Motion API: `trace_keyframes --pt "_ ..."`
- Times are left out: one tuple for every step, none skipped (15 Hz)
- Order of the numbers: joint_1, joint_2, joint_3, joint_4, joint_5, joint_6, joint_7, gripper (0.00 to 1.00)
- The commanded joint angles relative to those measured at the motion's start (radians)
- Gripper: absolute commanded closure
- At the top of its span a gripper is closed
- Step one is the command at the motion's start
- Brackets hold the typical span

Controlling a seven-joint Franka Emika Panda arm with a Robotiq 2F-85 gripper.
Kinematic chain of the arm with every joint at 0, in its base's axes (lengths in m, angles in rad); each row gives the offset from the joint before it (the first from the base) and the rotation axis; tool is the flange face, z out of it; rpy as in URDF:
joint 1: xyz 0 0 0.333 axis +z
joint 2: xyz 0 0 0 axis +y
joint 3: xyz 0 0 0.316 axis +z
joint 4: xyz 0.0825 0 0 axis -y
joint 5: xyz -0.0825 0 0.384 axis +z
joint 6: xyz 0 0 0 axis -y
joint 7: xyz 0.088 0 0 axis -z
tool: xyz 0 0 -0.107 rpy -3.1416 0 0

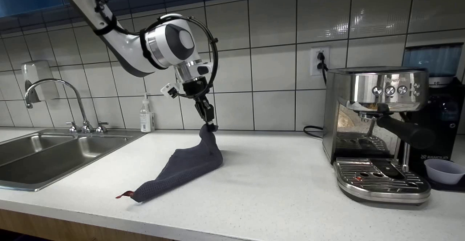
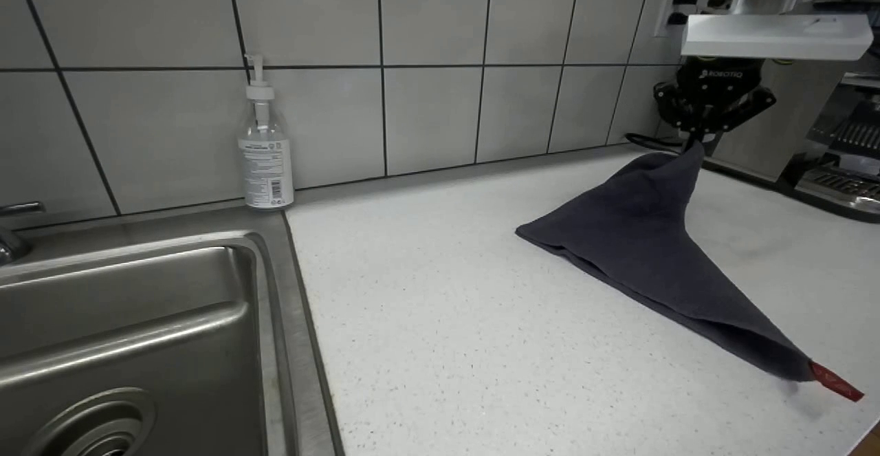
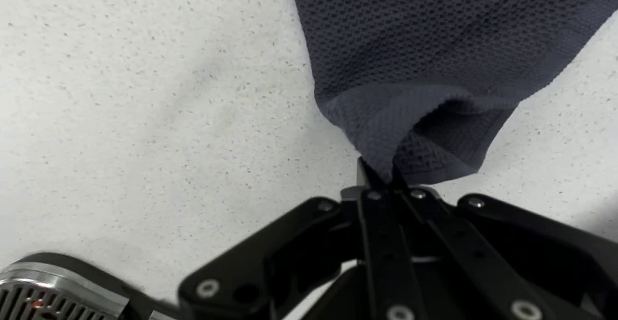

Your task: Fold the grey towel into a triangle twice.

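Towel [image 2: 632,229] pinched, its far tip up off the counter [image 1: 276,190]! My gripper [image 3: 381,175] had a gathered tip of the grey cloth, fingers [image 3: 366,179] clenched together on it, while the body sloped down to the white top between the sink [image 1: 87,161] on the left and the espresso machine [image 1: 374,132] on the right. Light stuff, I reckoned, and limp all through: it bent into a neck just below my hold, no stiffness to lean on. That honeycomb weave in the wrist view looked grippy rather than slick, and nothing seemed fragile; bunching and sagging were the real threats. A tip was the right place to bite, to my mind, but oh, that flap [image 3: 449,163]! In the wrist view it hung loose, just right of my fingers, and I could not tell whether I had every layer. Taking them together looked the safer call. And the line of it? In an exterior view the red tag [image 1: 125,194] poked out at the near left, and the long axis ran from there to the far right, where the peak bent upward to me. In an exterior view two layers showed along the low edge, from a far-left corner [image 2: 529,230] to the near right: a triangle, folded once, by my judgement.
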Motion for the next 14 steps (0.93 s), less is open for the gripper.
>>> trace_keyframes --pt "-0.041 -0.096 0.043 -0.091 -0.030 0.020 -0.022 0.99" --pt "-0.045 -0.110 0.050 -0.106 -0.029 0.020 -0.024 0.99" --pt "-0.049 -0.124 0.057 -0.120 -0.030 0.021 -0.026 0.99" --pt "-0.053 -0.135 0.065 -0.133 -0.029 0.022 -0.029 0.99" --pt "-0.056 -0.145 0.074 -0.146 -0.030 0.021 -0.030 0.99" --pt "-0.058 -0.156 0.083 -0.159 -0.030 0.022 -0.032 0.99" --pt "-0.060 -0.166 0.091 -0.172 -0.031 0.023 -0.033 0.99" --pt "-0.061 -0.175 0.100 -0.184 -0.036 0.025 -0.030 0.99" --pt "-0.062 -0.184 0.110 -0.195 -0.037 0.026 -0.030 0.99" --pt "-0.063 -0.193 0.120 -0.205 -0.035 0.027 -0.032 0.99" --pt "-0.064 -0.201 0.128 -0.213 -0.034 0.028 -0.033 0.99" --pt "-0.065 -0.209 0.137 -0.222 -0.035 0.032 -0.032 0.99" --pt "-0.066 -0.215 0.146 -0.228 -0.035 0.033 -0.032 0.99" --pt "-0.066 -0.222 0.155 -0.235 -0.036 0.036 -0.031 0.99"
